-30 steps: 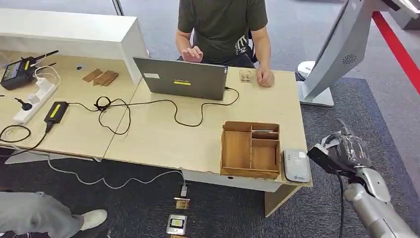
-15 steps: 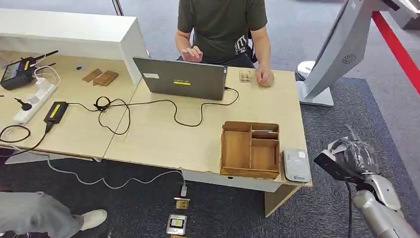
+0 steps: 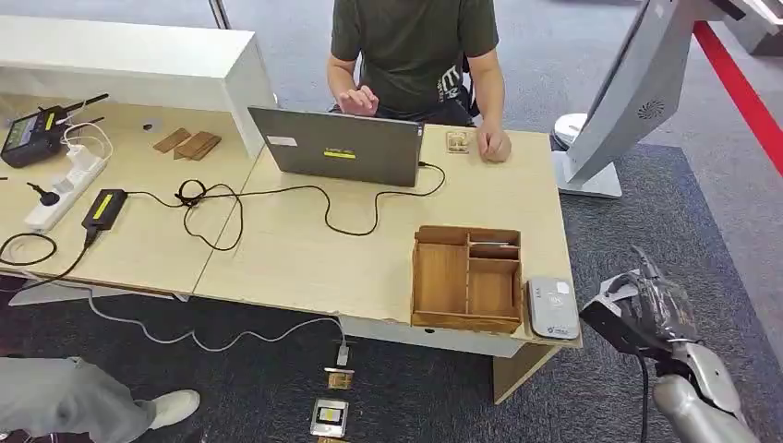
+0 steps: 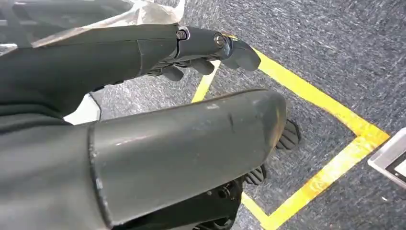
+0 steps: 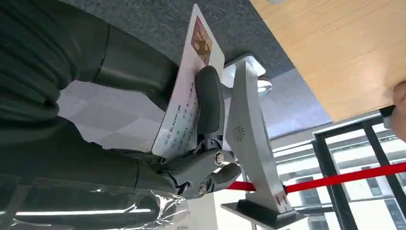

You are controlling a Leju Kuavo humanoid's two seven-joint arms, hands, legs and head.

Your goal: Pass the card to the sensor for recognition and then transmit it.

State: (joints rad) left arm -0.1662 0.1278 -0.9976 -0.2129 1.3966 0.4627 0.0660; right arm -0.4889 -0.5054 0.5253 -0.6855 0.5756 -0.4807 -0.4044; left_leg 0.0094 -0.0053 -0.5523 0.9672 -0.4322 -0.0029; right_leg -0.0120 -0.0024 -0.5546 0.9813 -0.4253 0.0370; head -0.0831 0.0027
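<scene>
Desk (image 3: 305, 249) is the anchor here, light wood. On its far left sit a radio (image 3: 32, 137) and a power strip (image 3: 65, 185), then a black adapter (image 3: 104, 207) with a cable looping toward the laptop (image 3: 340, 146) at the back edge. Behind the laptop sits a person (image 3: 411, 55), one hand (image 3: 495, 143) resting on the desk's back right part. Near the front right corner there's a wooden tray (image 3: 466, 277), and just beside it, right at the corner, the grey sensor (image 3: 552, 308).

Off the desk's right edge, near the sensor but apart from it, is the right hand (image 5: 158, 139) with the card (image 5: 189, 91) clamped between thumb and fingers (image 5: 209, 98); it's a white card with dark print and a small picture at one end. The left hand (image 4: 158, 96) is over grey carpet with a yellow line (image 4: 311, 139), fingers fairly straight and apart from the thumb, nothing in them.
</scene>
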